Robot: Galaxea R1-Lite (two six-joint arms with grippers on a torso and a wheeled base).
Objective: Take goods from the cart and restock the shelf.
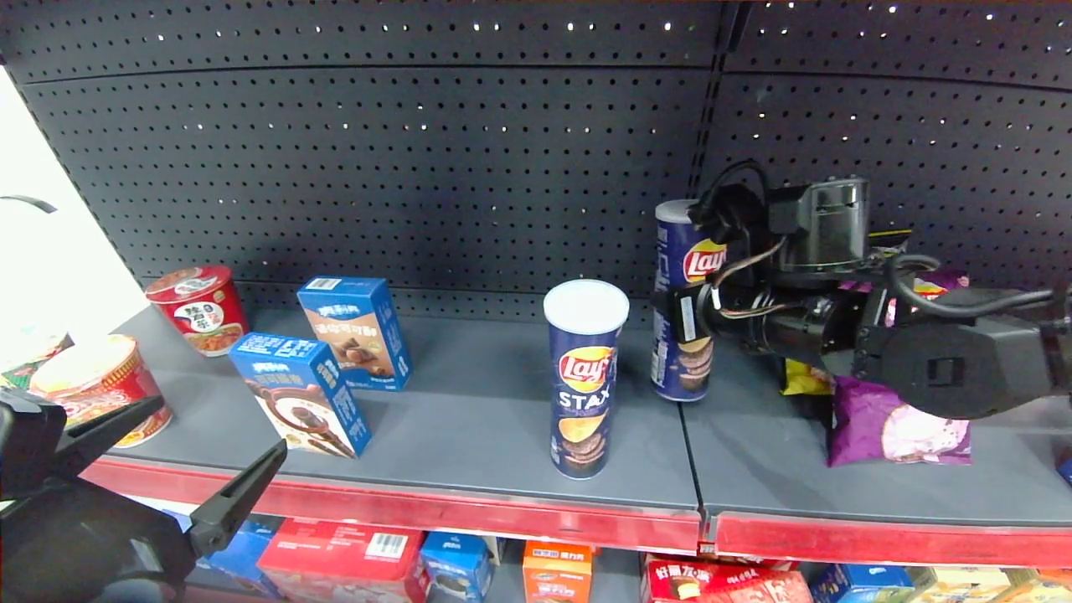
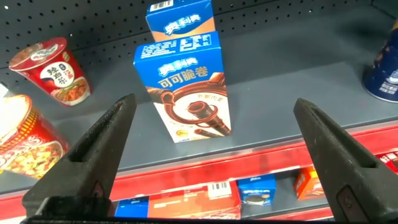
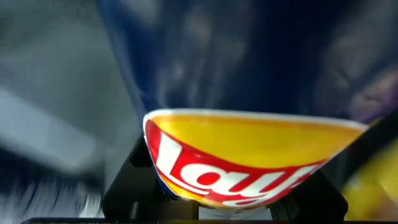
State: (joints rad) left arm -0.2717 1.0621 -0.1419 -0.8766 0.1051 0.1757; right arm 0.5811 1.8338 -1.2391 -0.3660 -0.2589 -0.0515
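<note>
right jaws tight on chip can [image 1: 680, 368]

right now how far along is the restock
Done: one chips can stands near the front of the shelf. In hand: the right gripper grips a second can farther back, its base still above the shelf. To do: set it down and release it; the left gripper is open and empty.

The shelf [image 1: 469, 419] carries one chip can [image 1: 584, 377], two blue biscuit boxes [image 1: 301, 394], two red noodle cups [image 1: 198, 308] and at least two snack bags [image 1: 896, 431].
</note>
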